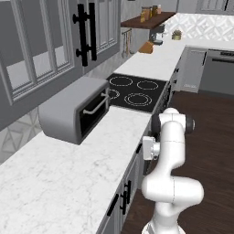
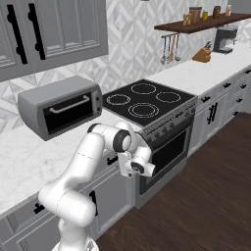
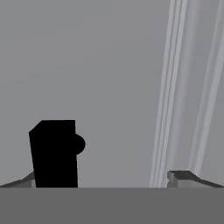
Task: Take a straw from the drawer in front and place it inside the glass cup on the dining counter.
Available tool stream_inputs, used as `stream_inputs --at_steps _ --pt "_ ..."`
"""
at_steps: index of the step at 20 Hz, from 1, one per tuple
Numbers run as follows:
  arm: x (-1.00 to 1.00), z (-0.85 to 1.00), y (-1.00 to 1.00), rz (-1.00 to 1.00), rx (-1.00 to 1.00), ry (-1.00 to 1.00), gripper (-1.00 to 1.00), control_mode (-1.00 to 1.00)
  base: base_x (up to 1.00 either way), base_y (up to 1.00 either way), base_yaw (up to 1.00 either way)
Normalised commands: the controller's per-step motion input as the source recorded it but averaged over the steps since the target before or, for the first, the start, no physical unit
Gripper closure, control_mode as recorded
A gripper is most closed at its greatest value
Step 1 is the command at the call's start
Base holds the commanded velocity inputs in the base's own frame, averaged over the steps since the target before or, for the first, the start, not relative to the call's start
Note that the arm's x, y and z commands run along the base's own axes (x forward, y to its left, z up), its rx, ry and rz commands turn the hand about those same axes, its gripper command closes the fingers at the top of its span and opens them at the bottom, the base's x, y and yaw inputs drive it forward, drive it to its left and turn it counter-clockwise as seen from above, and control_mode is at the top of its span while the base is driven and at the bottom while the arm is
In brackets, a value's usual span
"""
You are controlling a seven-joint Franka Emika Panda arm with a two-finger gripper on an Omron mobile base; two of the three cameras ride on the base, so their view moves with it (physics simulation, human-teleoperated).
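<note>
My gripper (image 3: 105, 181) is pressed close to the grey drawer front (image 3: 109, 65) under the white worktop. Its jaws stand wide apart, so it is open with nothing gripped. The drawer's short black bar handle (image 3: 54, 153) rises just inside the left fingertip (image 3: 24, 182); the right fingertip (image 3: 180, 177) lies near the front's framed edge. From the left base view, the hand (image 1: 147, 149) sits against the cabinet face beside the stove. In the right base view, the hand (image 2: 133, 166) meets the drawer level. The drawer is shut. Straw, glass cup and dining counter are out of view.
A grey toaster oven (image 1: 75, 112) stands on the marble worktop (image 1: 68, 173), with a black stove (image 1: 137, 93) to its right. Grey cabinet doors with upright black handles (image 1: 124, 197) lie below. Dark wood floor (image 2: 196, 206) spreads behind the arm.
</note>
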Motion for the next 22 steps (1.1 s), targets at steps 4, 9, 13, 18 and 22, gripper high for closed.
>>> stream_inputs --at_steps 4,9,13,18,22 --pt "0.18 -0.1 0.6 0.0 0.0 0.04 1.0 -1.0 0.0 0.0 0.0" --pt "0.14 -0.06 0.4 0.0 0.0 0.01 1.0 -1.0 0.0 0.0 0.0" --pt "0.02 -0.02 0.05 0.0 0.0 0.09 1.0 -1.0 0.0 0.0 0.0" --pt "-0.02 -0.01 0.0 0.0 0.0 0.02 1.0 -1.0 0.0 0.0 0.0" --pt "-0.35 0.0 -0.14 0.0 0.0 -0.05 1.0 -1.0 0.0 0.0 0.0"
